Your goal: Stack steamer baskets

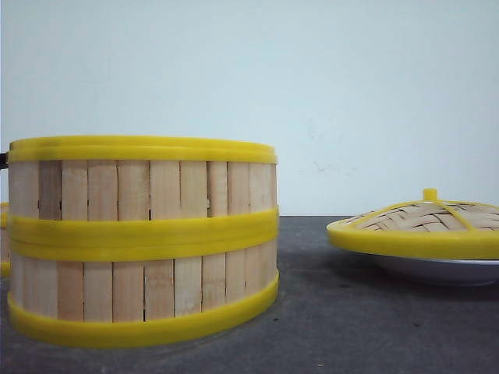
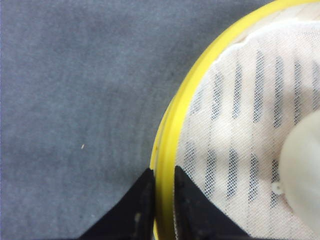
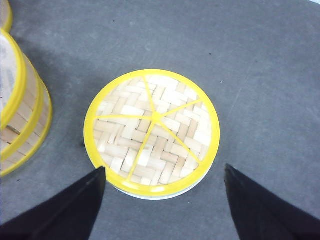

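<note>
Two steamer baskets stand stacked at the left of the table, the upper basket (image 1: 140, 187) squarely on the lower basket (image 1: 140, 288). A sliver of a third basket (image 1: 3, 234) shows behind them at the frame's left edge. My left gripper (image 2: 164, 172) is shut on the yellow rim (image 2: 172, 130) of a steamer basket, one finger outside the wall and one inside. That basket is lined with white mesh (image 2: 240, 125) and holds a pale round object (image 2: 302, 165). My right gripper (image 3: 165, 169) hangs open above the table, holding nothing, with the stack (image 3: 22, 115) off to one side.
A domed woven lid (image 1: 425, 222) with a yellow rim rests on a white plate (image 1: 444, 271) at the right. It lies just beyond the right gripper's fingertips (image 3: 97, 175). Another basket (image 3: 5, 15) shows past the stack. Dark grey tabletop (image 1: 312, 312) lies between stack and lid.
</note>
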Controlling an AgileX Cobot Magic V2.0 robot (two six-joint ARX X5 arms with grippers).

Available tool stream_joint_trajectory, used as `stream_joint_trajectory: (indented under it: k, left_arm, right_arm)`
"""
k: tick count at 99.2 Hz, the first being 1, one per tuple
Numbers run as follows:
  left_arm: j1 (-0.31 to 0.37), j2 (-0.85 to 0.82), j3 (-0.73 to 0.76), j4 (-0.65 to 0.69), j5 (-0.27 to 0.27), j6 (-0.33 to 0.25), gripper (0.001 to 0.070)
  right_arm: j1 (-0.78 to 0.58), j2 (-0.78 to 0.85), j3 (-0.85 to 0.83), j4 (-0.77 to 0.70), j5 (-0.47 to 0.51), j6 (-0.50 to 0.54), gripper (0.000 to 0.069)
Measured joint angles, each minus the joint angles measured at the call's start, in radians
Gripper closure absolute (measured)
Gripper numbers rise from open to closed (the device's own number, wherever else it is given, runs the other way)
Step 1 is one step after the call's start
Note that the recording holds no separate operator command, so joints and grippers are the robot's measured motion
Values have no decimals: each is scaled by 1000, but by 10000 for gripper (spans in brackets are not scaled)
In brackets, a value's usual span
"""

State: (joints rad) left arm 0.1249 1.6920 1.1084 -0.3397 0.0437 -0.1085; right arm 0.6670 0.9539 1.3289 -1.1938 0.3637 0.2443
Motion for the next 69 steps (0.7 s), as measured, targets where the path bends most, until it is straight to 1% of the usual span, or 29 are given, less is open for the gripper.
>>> stream_joint_trajectory:
  k: [8,17,34,51,61,69]
  left_arm:
    - [0,5,41,-35,1,1,681]
    - [0,7,107,-86,20,12,683]
    - [-1,7,270,-215,82,21,683]
    - [-6,7,429,-313,121,27,683]
    - [-9,2,497,-383,177,32,683]
    - [-19,-17,531,-436,235,43,683]
  right_arm:
    - [0,0,0,0,0,0,226]
    - [0,0,0,0,0,4,226]
    - [0,0,0,0,0,10,226]
    - [0,0,0,0,0,16,226]
    - [0,0,0,0,0,16,226]
    - [0,0,0,0,0,16,226]
